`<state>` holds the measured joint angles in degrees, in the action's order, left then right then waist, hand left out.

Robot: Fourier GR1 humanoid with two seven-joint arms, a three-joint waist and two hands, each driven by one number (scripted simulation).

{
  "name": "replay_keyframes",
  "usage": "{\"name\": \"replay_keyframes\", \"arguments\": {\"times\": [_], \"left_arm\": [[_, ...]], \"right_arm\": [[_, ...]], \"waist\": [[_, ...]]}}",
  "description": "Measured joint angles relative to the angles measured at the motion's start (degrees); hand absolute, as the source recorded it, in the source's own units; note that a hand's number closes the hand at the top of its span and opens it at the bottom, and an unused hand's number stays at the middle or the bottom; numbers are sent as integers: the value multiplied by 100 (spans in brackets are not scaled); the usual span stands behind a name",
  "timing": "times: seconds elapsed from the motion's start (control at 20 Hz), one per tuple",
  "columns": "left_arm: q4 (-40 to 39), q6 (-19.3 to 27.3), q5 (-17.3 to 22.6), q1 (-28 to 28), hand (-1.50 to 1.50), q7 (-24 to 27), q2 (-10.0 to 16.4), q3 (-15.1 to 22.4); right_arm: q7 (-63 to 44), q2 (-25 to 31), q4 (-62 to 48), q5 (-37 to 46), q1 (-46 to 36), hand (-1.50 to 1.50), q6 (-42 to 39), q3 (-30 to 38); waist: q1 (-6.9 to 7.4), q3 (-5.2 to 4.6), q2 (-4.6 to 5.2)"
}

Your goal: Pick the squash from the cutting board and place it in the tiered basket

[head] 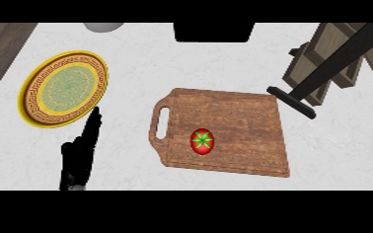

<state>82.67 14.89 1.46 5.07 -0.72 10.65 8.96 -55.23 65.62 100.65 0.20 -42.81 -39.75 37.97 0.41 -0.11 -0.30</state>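
Observation:
A small red, rounded vegetable with a green star-shaped top (203, 141) lies on the wooden cutting board (233, 116), near the board's lower left part. It looks more like a tomato than a squash. The tiered basket (325, 59), wooden with a black stand, rises at the upper right, beyond the board's far right corner. My left hand (79, 160) shows at the lower left, fingers straight and pointing up, left of the board and apart from it. Nothing is in it. My right hand does not show.
A round plate (64, 89) with a yellow rim and green patterned centre lies at the left, just above my left hand. A black box-like object (213, 31) and a grey round object (103, 26) sit at the counter's far edge.

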Motion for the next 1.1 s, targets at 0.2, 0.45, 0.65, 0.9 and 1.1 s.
{"name": "replay_keyframes", "arguments": {"times": [0.2, 0.45, 0.65, 0.9, 1.1], "left_arm": [[-61, -14, -46, -116, 0, -25, -76, 49], [-58, -28, -106, -189, 0, -117, -93, 70], [-28, -15, -160, -166, 0, -115, -127, 87], [-39, -8, -177, -140, 0, -83, -182, 66], [9, -71, -155, -85, 0, -73, -164, 24]], "right_arm": [[-77, 372, -712, 86, -535, 150, 254, -696], [48, 486, -1611, 404, -1215, 150, 503, -1556], [372, 259, -2268, 758, -1624, 150, 715, -2083], [841, -183, -2899, 1241, -1968, 150, 1008, -2668], [1135, -491, -3366, 1608, -2128, 150, 1223, -2952]], "waist": [[98, 1, 31], [179, 2, 55], [182, 7, 58], [165, 13, 57], [130, 18, 49]]}}
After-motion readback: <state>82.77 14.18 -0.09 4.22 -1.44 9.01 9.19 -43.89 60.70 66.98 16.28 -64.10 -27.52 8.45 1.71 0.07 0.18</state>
